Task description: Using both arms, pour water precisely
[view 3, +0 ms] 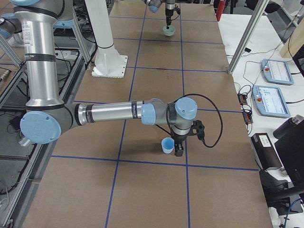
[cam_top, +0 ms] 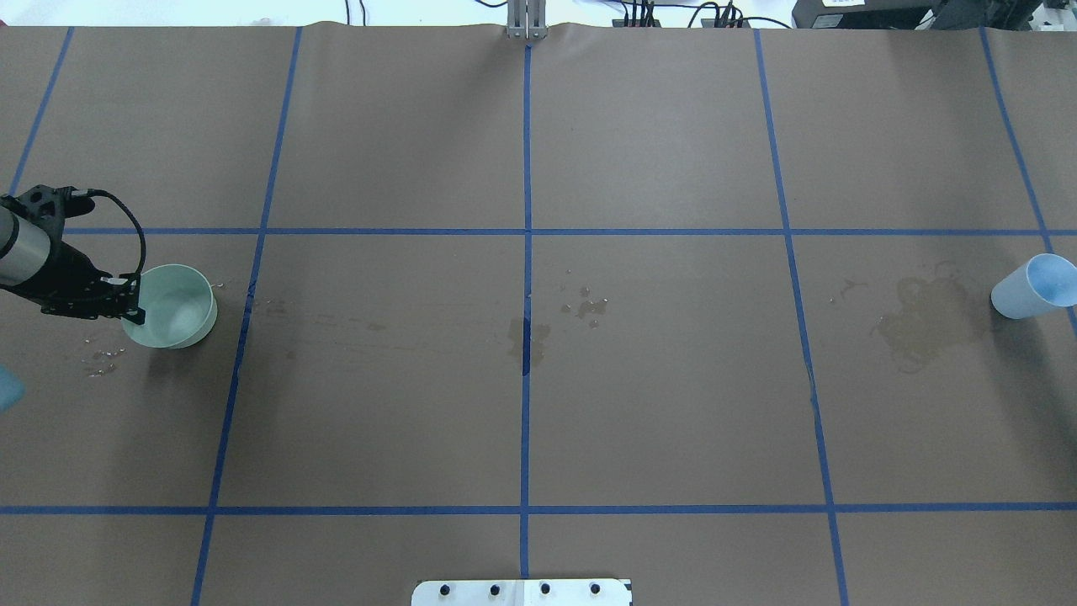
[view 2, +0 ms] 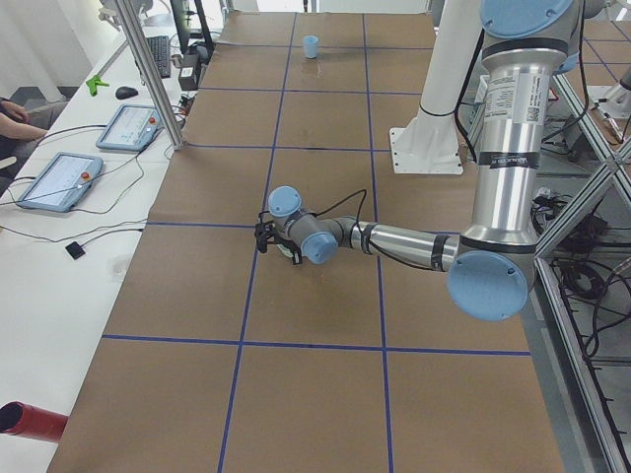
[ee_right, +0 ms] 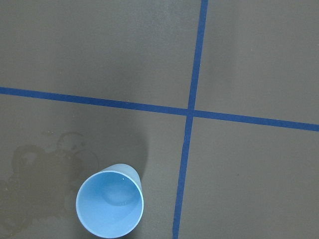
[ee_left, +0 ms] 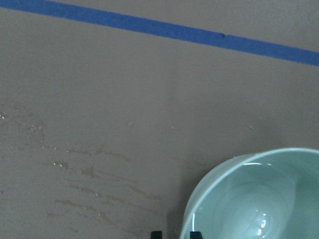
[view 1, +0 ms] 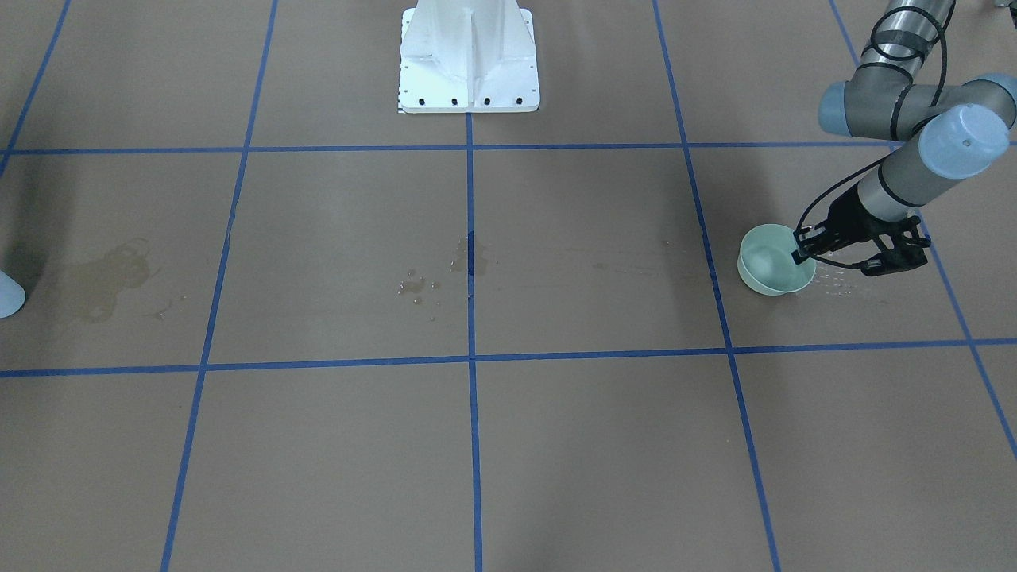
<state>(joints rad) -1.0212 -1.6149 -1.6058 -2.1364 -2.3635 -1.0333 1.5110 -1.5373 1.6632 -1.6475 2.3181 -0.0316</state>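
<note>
A pale green bowl (cam_top: pixel 177 307) stands at the table's left end. My left gripper (cam_top: pixel 130 305) is shut on its near rim; in the left wrist view the fingertips (ee_left: pixel 156 234) straddle the bowl's rim (ee_left: pixel 209 189). Water shows as a faint shimmer on the bowl's bottom (ee_left: pixel 259 221). A light blue cup (cam_top: pixel 1033 286) stands at the right end and also shows in the right wrist view (ee_right: pixel 109 206), with no fingers in sight. My right gripper (view 3: pixel 178 149) hangs above the cup (view 3: pixel 166 145). The gripper is open.
A dried stain (cam_top: pixel 921 324) lies beside the blue cup. Droplets (cam_top: pixel 589 305) and a dark mark (cam_top: pixel 526 337) sit mid-table, more droplets (cam_top: pixel 101 358) by the bowl. The white pedestal (view 1: pixel 469 59) stands at the robot's edge. Tablets (view 2: pixel 59 182) lie on a side bench.
</note>
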